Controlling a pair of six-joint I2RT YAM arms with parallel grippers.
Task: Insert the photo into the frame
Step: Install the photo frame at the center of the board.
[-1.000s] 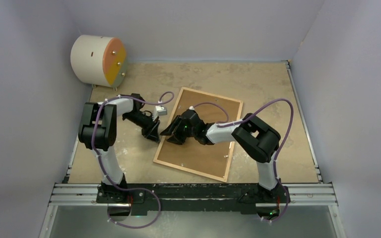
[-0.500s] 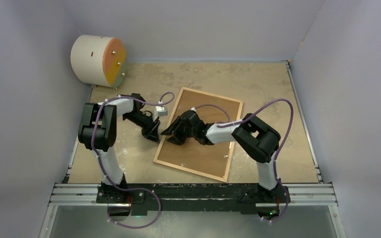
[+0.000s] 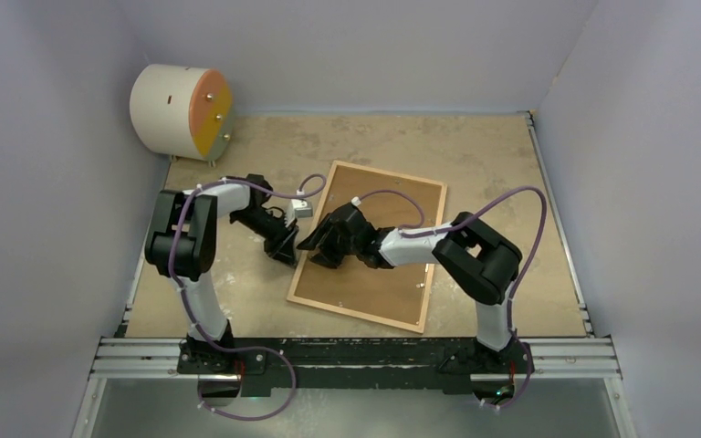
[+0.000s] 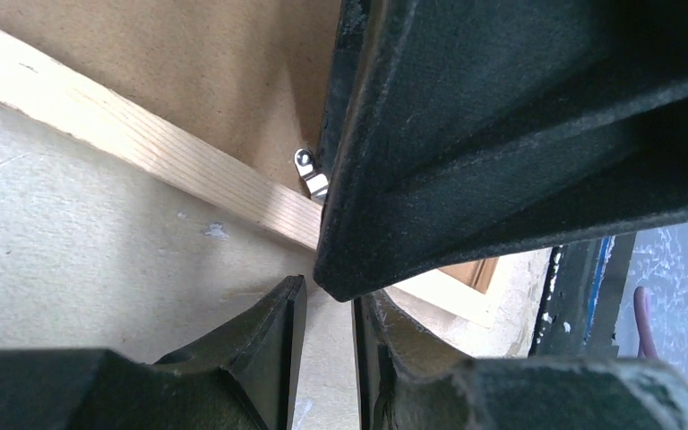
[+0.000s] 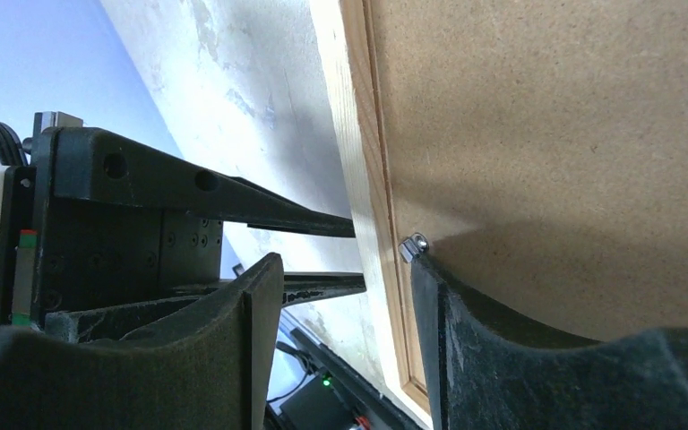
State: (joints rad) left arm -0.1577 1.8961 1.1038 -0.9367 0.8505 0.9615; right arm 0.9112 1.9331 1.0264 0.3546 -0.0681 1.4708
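Frame [image 5: 354, 179] lies on the bench [image 3: 475, 155], brown backing [image 3: 374, 255] up; right gripper [image 5: 345, 269] stands open astride its left rail, left gripper [image 4: 330, 300] narrowly parted, empty, just beside

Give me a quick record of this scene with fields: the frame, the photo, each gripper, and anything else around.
frame: flat on the table, brown backing sheet facing up
photo: not visible in any view
metal tab: on the backing, beside the frame's left rail
left gripper: at the left rail, jaws narrowly apart, nothing between them
right gripper: open, astride the left rail, one finger at the tab
other: white drum with orange face, far left corner
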